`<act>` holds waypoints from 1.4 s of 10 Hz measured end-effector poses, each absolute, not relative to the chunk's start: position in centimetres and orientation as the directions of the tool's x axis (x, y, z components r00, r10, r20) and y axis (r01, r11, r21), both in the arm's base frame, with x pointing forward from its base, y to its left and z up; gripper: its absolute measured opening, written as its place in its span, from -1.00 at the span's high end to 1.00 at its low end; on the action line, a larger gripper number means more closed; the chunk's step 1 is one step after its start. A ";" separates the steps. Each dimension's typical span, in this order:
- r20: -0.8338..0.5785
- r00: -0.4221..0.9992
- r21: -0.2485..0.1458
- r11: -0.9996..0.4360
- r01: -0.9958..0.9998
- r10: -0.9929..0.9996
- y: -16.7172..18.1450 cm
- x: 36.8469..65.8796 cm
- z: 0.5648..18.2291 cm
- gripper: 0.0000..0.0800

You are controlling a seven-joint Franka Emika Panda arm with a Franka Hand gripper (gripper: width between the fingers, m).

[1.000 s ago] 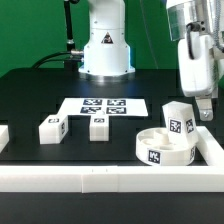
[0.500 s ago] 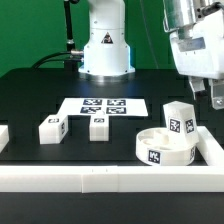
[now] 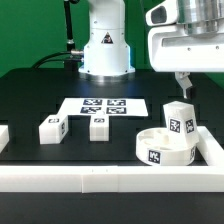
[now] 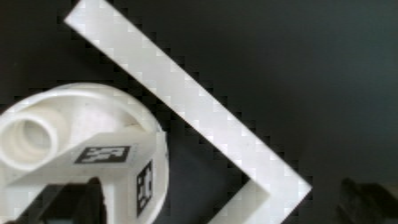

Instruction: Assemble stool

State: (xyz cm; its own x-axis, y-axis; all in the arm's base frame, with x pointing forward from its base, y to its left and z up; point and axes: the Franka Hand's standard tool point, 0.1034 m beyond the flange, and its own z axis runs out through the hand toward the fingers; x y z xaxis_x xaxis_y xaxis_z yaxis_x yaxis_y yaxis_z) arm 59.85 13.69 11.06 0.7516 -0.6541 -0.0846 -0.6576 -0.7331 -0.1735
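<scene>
Starting at the exterior view's left, I see one leg (image 3: 52,128) lying on the table (image 3: 30,90). A second leg (image 3: 98,126) lies near it, in front of the marker board (image 3: 103,106). The seat (image 3: 165,148) sits in the corner of the rails (image 3: 100,178), with the third leg (image 3: 179,118) tilted inside it. The gripper (image 3: 184,84) hangs above, fingers spread, empty.
</scene>
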 end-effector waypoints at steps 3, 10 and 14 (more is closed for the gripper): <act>-0.037 0.896 -0.192 -0.877 -0.440 -0.442 13.5 60.2 11.2 -0.62; 0.079 0.889 -0.057 -0.888 0.455 0.451 11.7 60.3 10.9 -0.62; 0.093 0.844 -0.026 -0.846 0.533 0.528 10.8 59.3 9.4 -0.62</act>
State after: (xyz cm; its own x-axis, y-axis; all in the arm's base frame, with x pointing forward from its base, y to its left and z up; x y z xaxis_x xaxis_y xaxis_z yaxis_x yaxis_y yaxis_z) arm 59.28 10.85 9.37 0.8439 0.5285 0.0928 0.5326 -0.8460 -0.0255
